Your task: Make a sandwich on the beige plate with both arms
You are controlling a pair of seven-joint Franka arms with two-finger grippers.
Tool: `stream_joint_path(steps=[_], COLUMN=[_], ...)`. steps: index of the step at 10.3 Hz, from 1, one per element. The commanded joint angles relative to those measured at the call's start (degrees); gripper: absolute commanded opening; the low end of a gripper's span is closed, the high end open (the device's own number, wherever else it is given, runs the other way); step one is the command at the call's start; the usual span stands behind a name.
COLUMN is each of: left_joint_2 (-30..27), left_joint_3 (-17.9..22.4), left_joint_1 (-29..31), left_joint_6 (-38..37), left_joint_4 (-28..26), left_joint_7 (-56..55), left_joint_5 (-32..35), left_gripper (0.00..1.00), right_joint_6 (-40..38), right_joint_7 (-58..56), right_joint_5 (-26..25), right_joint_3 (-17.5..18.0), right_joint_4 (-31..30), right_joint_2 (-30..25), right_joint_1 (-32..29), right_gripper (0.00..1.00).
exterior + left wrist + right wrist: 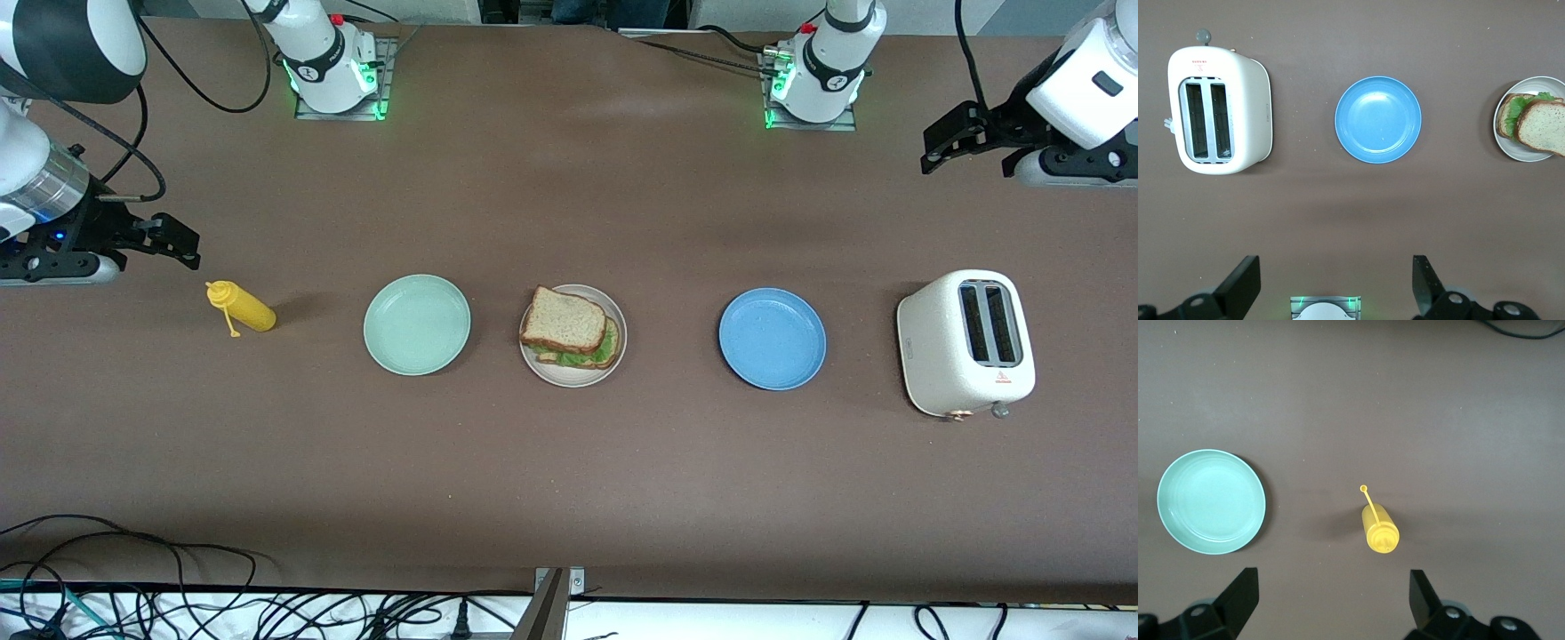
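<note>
Left gripper (949, 142) – jaws wide, empty, raised over table at toaster's (966, 342) end. Right gripper (169, 238) likewise wide, empty, over table near yellow bottle (242, 308). Both parked clear, likely because sandwich (572, 328) sits assembled on beige plate (615, 356) – between mint plate (416, 324) and blue plate (772, 338). Nothing obstructs.

The sandwich (571, 332) on the beige plate (615, 356) is open from above; bare surface (569, 480) separates it from the mint plate (416, 324) and blue plate (772, 338); the toaster (965, 343) and yellow bottle (241, 308) stand well apart
</note>
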Motion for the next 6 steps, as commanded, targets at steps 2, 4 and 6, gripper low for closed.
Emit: stream_joint_path(steps=[2,4,6], left_joint_2=[0.2,0.9,1.6], left_joint_3=[-0.1,-0.1,-0.1], left_joint_1=[0.0,0.0,0.0], left_joint_6=[-1.0,-1.0,-1.0], left_joint_4=[1.4,1.5,1.5], left_joint_7=[-0.2,0.3,3.1], left_joint_5=[-0.7,-1.1,-1.2], left_gripper=[1.00,1.00,1.00], right_joint_6=[-1.4,-1.4,-1.4], right_joint_7=[0.0,-0.2,-0.2], right_joint_5=[3.0,3.0,3.0], right_joint_3=[0.2,0.4,0.4], right_joint_4=[1.0,1.3,1.3], right_joint_2=[0.1,0.1,0.1], right_joint_1=[-0.6,-0.3,-0.2], right_gripper=[1.00,1.00,1.00])
